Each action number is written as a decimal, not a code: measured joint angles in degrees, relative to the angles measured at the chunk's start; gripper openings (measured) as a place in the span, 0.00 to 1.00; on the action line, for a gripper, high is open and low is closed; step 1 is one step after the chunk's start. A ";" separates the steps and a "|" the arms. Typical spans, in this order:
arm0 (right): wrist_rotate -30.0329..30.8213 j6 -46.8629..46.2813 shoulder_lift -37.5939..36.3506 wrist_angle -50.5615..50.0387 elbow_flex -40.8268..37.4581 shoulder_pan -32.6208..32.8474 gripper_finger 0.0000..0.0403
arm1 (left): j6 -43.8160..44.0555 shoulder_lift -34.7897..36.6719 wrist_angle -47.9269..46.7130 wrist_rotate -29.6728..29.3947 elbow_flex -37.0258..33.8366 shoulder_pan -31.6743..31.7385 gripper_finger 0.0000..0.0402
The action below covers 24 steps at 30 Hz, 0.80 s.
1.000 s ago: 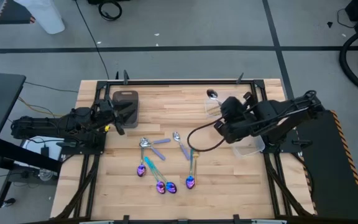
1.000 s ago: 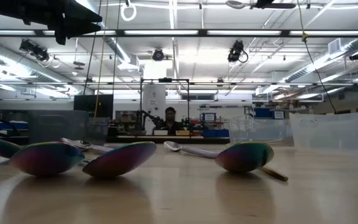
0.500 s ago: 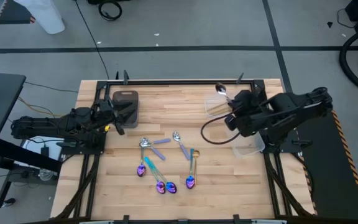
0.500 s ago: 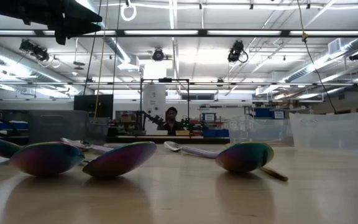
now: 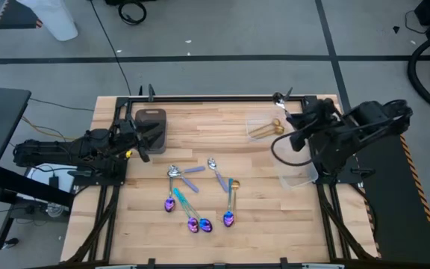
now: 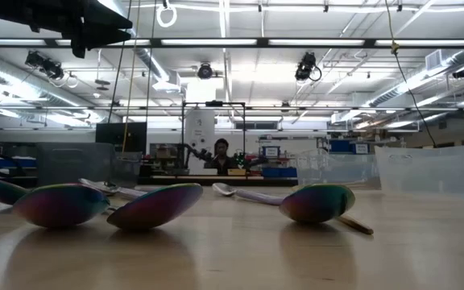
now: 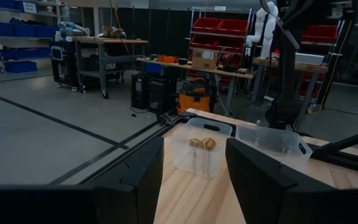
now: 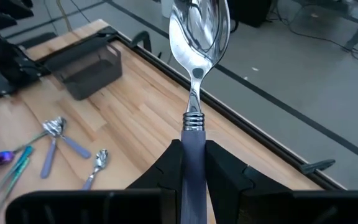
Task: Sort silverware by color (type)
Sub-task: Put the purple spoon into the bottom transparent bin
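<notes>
silverware lies in two places: one silver spoon with a dull lavender handle (image 8: 196, 74) is pinched by its handle between the fingers of the right gripper (image 8: 194, 163), bowl pointing away from the wrist, at the upper right of the high view near the wooden table's (image 5: 200, 224) far edge. just below and left of that gripper, gold spoons (image 5: 266, 129) rest in a clear plastic container (image 5: 260, 128). more spoons, iridescent purple-blue and silver (image 5: 200, 196), are scattered at lower centre. the left gripper (image 5: 142, 142), fingers spread, waits at the left beside a dark grey rectangular tray (image 5: 151, 123).
</notes>
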State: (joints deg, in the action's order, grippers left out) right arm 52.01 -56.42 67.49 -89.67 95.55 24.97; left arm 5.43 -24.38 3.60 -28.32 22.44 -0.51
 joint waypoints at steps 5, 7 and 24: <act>-0.53 0.44 -2.02 0.00 0.00 0.57 0.15 | 0.00 0.01 0.00 0.00 -0.01 0.01 0.45; -1.12 0.59 -2.81 -0.02 0.00 0.57 0.15 | 0.00 0.02 0.00 0.00 0.01 0.00 0.45; -9.49 -0.91 -4.88 -0.35 -3.19 -1.73 0.15 | 0.00 0.02 0.02 -0.02 0.01 0.00 0.45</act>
State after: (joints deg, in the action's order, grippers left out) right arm 42.52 -57.34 62.60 -90.02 92.36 23.24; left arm 5.43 -24.36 3.62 -28.34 22.46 -0.51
